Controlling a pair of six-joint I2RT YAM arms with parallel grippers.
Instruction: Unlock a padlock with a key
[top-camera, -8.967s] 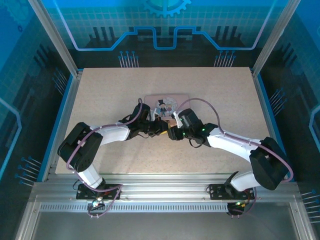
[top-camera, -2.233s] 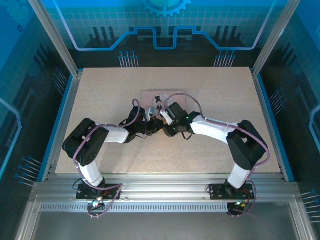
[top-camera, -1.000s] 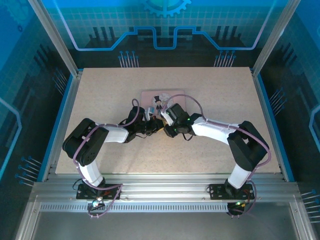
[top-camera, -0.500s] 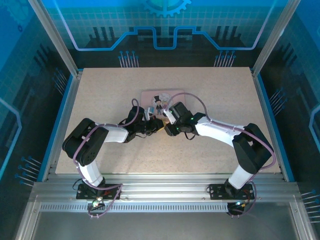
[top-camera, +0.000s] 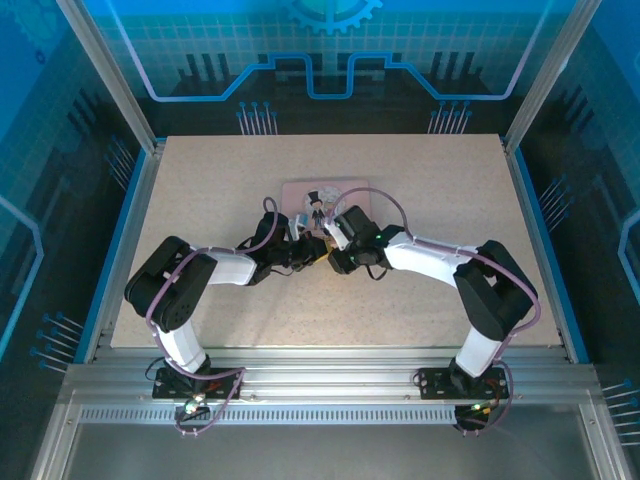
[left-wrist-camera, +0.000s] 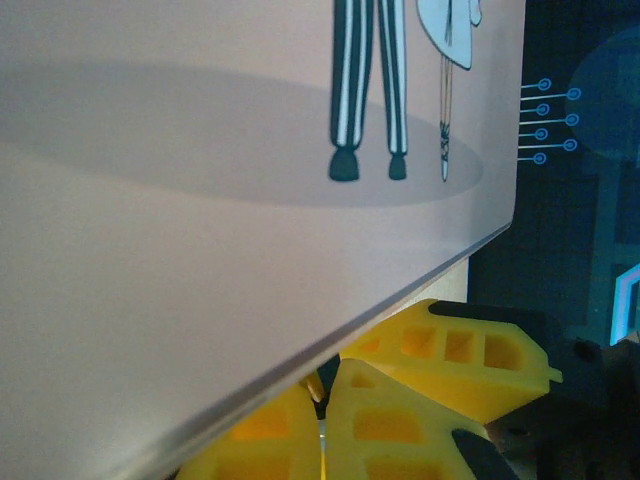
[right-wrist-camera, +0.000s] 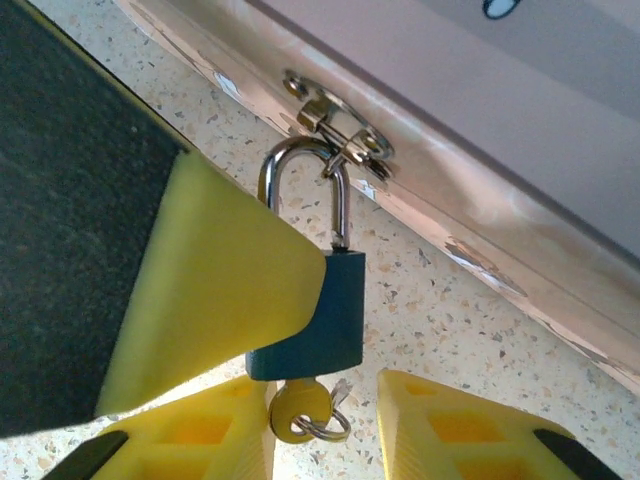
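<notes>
Hanging by its silver shackle from the metal clasp (right-wrist-camera: 340, 125) of the pink rectangular box (right-wrist-camera: 470, 110), the small dark-blue padlock (right-wrist-camera: 315, 315) sits over the speckled tabletop (right-wrist-camera: 430, 330). The tiny yellow-headed key (right-wrist-camera: 298, 408) is already in its keyhole. The left gripper (left-wrist-camera: 322, 440) has its jaws together, seemingly pinching the lock body. The right gripper (right-wrist-camera: 330, 440), jaws apart around the key head, has swung slightly out and back this last second. That is probably a re-grip for turning. Whether the shackle has sprung, I cannot tell.

Both your arms bend inward, almost meeting; your left pincer (left-wrist-camera: 322, 405) is clamped closed, and your right pincer (right-wrist-camera: 325, 400) has its fingers apart.
</notes>
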